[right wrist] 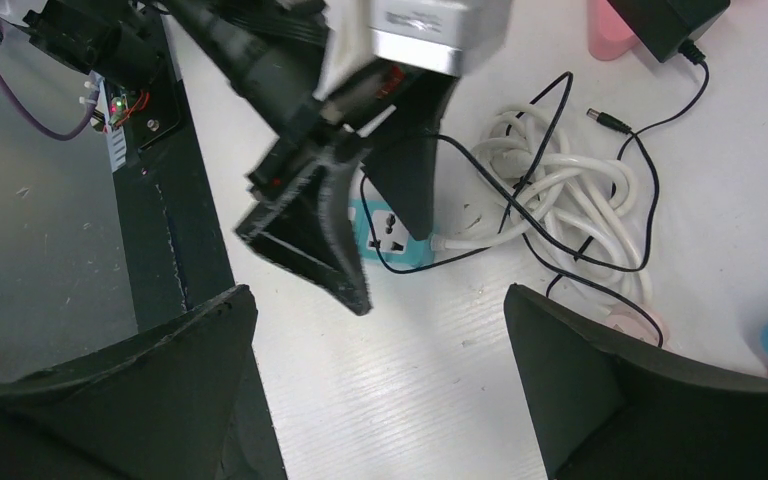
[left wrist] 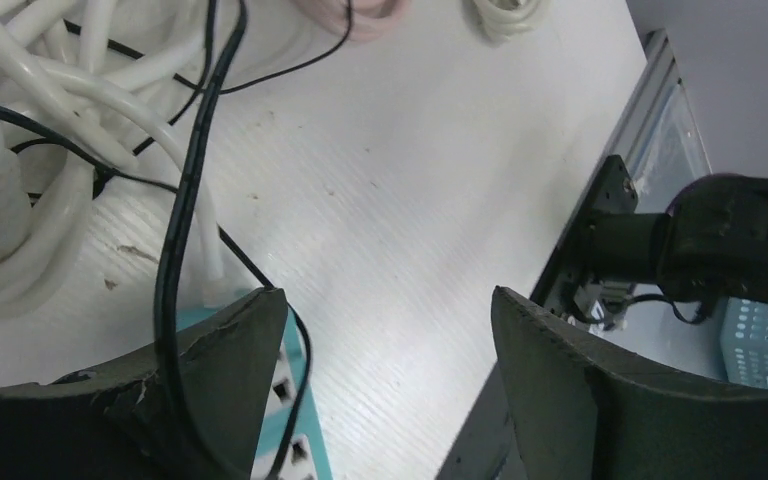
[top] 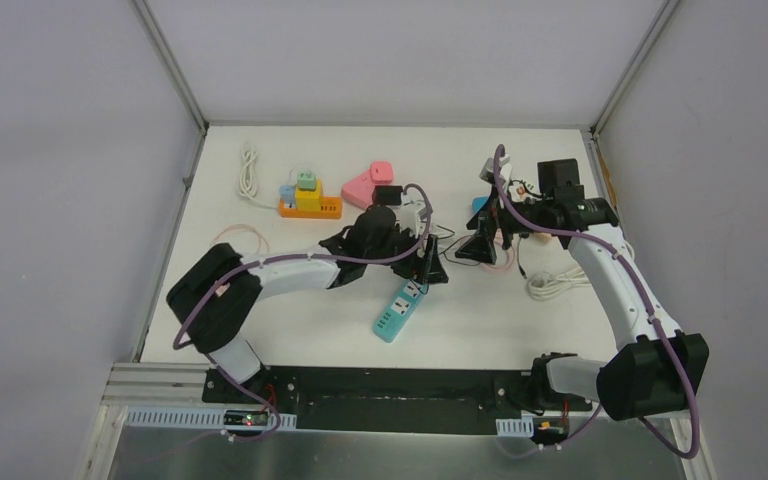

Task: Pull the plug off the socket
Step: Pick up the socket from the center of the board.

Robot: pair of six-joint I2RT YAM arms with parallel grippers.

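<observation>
1. Our left fingers (left wrist: 210, 400) are released with nothing between them. They hang over the far end of the teal plastic power strip (top: 398, 312), which lies flat on the white bench (left wrist: 410, 200) between the two arms.
2. Our right fingers (right wrist: 610, 400) are spread wide and empty, near the strip. We judge they should pin the strip down while the left pulls.
3. We cannot make out the plug, because a left finger hides that end. We should locate it before closing.
4. A thin black cable (left wrist: 185, 200) crosses that finger, and a coiled white cord (right wrist: 550, 190) lies beside it. We should grip the plug body, never a cable, and pull straight out.
</observation>
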